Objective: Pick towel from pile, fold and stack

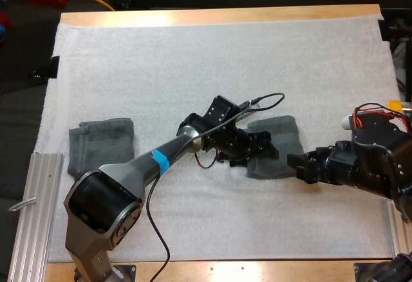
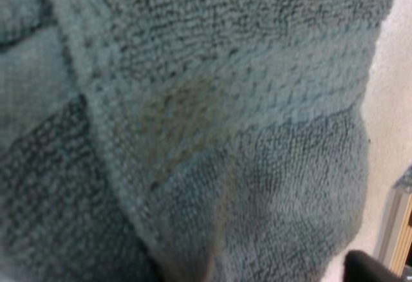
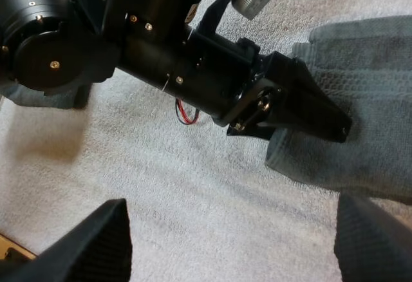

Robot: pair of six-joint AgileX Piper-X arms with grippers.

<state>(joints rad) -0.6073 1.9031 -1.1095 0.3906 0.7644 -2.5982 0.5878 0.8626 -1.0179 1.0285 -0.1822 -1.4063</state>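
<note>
Step in hand, by judgement: folding. The towel (image 1: 278, 134) lies just ahead of the released right gripper (image 1: 295, 165). The left gripper (image 1: 257, 148) is at its edge, grip state indeterminable. Next move: the left gripper pulls the towel to the left.

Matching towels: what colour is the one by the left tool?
Dark grey-green towel, best in left wrist view.

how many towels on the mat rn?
2. One folded towel at the left of the mat; the other towel right of centre, left gripper on it, right gripper beside it. More could hide beneath.
</note>
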